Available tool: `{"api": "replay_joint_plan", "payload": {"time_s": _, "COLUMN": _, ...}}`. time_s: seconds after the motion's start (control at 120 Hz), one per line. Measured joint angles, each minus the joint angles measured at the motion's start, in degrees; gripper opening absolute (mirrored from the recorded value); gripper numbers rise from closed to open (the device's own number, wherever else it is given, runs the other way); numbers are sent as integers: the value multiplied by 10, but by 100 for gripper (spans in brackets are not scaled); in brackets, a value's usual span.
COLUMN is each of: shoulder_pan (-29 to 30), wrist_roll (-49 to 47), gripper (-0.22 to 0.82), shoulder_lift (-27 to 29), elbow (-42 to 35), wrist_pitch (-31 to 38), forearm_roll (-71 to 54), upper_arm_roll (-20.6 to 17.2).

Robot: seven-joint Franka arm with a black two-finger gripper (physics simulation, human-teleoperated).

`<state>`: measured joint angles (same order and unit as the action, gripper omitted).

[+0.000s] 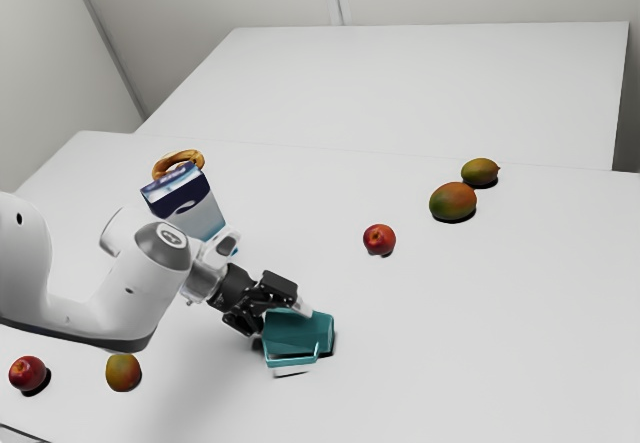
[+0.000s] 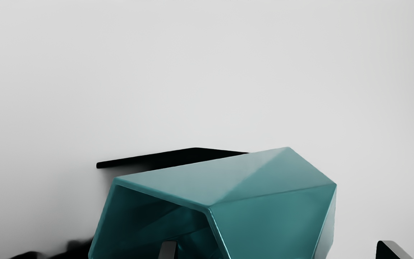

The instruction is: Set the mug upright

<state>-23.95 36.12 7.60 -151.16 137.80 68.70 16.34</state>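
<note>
The pincer (image 1: 283, 315) is spread wide and has hold of nothing: its 2 fingers stand well apart, with part of the mug (image 1: 297, 331) between them. In the wrist view, 1 fingertip (image 2: 169, 250) shows at the mug's open mouth, and the other (image 2: 390, 250) stands outside, past the mug's faceted wall. Whether either finger touches the mug, the pictures do not tell.

The teal mug lies on its side on the desk (image 1: 480, 343), right at the pincer, so it is not upright. Its squared handle (image 1: 290, 364) sticks out on the side of the pincer nearer the exterior camera.

Past the pincer, toward the exterior view's right and farther from that camera, sit 1 red apple (image 1: 379, 239) and, farther off, 2 mangoes, the larger (image 1: 453, 201) near the smaller (image 1: 480, 171). Behind the pincer, toward the exterior view's left, are a blue and white carton (image 1: 198, 207) and a brown ring-shaped bread (image 1: 178, 162). A third mango (image 1: 123, 372) and a second apple (image 1: 27, 373) lie well off from the pincer, below the arm (image 1: 90, 303) in the exterior view.
</note>
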Motion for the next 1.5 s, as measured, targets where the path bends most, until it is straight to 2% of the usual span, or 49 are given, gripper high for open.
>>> {"api": "replay_joint_plan", "payload": {"time_s": 0.208, "shoulder_pan": 3, "wrist_roll": 55, "gripper": 58, "shoulder_lift": 2, "elbow": -2, "wrist_pitch": -2, "forearm_roll": 23, "upper_arm_roll": 4}}
{"api": "replay_joint_plan", "payload": {"time_s": 0.317, "shoulder_pan": 3, "wrist_roll": 78, "gripper": 46, "shoulder_lift": 3, "elbow": -6, "wrist_pitch": -3, "forearm_roll": 30, "upper_arm_roll": 4}}
{"api": "replay_joint_plan", "payload": {"time_s": 0.517, "shoulder_pan": 2, "wrist_roll": 109, "gripper": 16, "shoulder_lift": 4, "elbow": -6, "wrist_pitch": -3, "forearm_roll": 35, "upper_arm_roll": 4}}
{"api": "replay_joint_plan", "payload": {"time_s": 0.675, "shoulder_pan": 0, "wrist_roll": 124, "gripper": 1, "shoulder_lift": 7, "elbow": -4, "wrist_pitch": 0, "forearm_roll": 36, "upper_arm_roll": 5}}
{"api": "replay_joint_plan", "payload": {"time_s": 0.8, "shoulder_pan": -3, "wrist_roll": 134, "gripper": -7, "shoulder_lift": 18, "elbow": 1, "wrist_pitch": 1, "forearm_roll": 37, "upper_arm_roll": 5}}
{"api": "replay_joint_plan", "payload": {"time_s": 0.983, "shoulder_pan": -4, "wrist_roll": 147, "gripper": -14, "shoulder_lift": 34, "elbow": 3, "wrist_pitch": 5, "forearm_roll": 34, "upper_arm_roll": 3}}
{"api": "replay_joint_plan", "payload": {"time_s": 1.233, "shoulder_pan": -9, "wrist_roll": 152, "gripper": -17, "shoulder_lift": 56, "elbow": 13, "wrist_pitch": 24, "forearm_roll": 9, "upper_arm_roll": -7}}
{"api": "replay_joint_plan", "payload": {"time_s": 1.5, "shoulder_pan": -9, "wrist_roll": 75, "gripper": -17, "shoulder_lift": 59, "elbow": 64, "wrist_pitch": 34, "forearm_roll": -318, "upper_arm_roll": -10}}
